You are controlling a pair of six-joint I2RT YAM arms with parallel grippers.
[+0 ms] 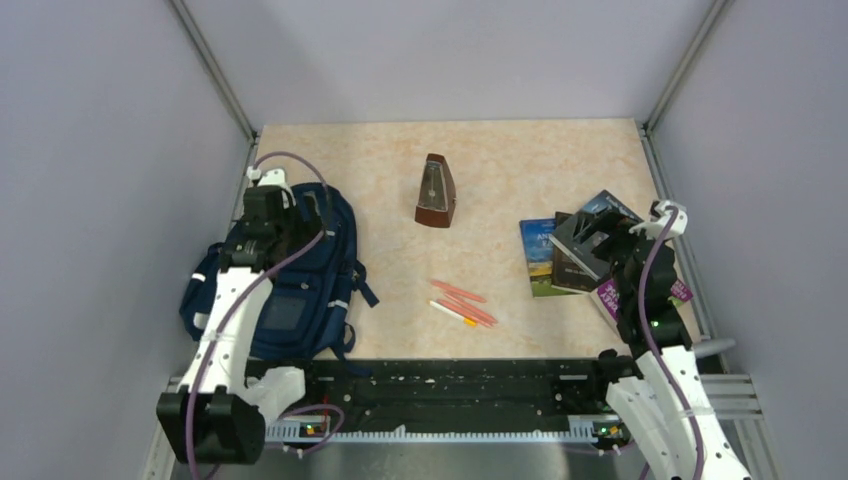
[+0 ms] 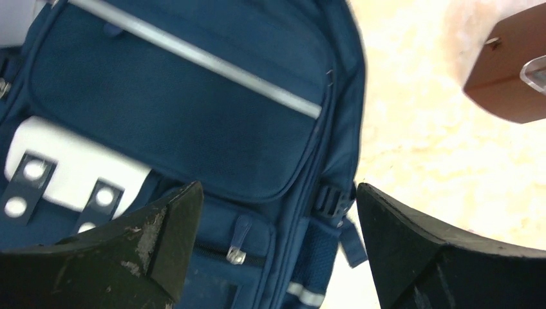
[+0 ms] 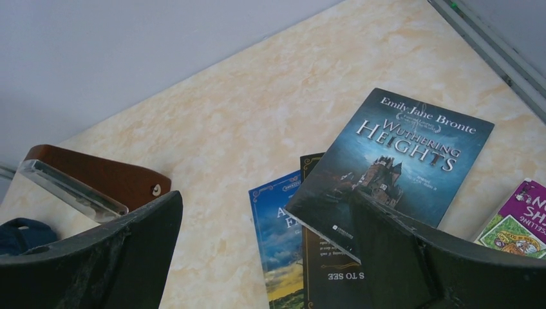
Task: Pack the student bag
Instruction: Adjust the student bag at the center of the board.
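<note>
Overhead view of a pale marbled table [image 1: 500, 160] walled by grey panels, with two robot arms mounted at its near edge.

The student bag [image 1: 290, 270], navy blue with thin light stripes, lies flat on the left side of the table with its front facing up. From the pictures it appears closed; no opening shows. The left gripper [image 2: 277, 193] hovers over the bag's upper part, fingers spread wide with nothing between them. It is probably placed there to open the bag or hold it steady.

On the right side, well apart from the bag, several books [image 1: 570, 255] lie in a loose overlapping pile. A copy of Wuthering Heights [image 3: 393, 154] is on top. The right gripper [image 3: 264, 199] hangs well above this pile, its fingers also wide and holding nothing, pointing nearly level and not yet lined up to pick up a book.

Between the two arms lie a few pink pencils [image 1: 462, 302]. A brown wooden metronome [image 1: 436, 191] stands farther back. Nothing appears packed yet, so the task seems to be at its start.
</note>
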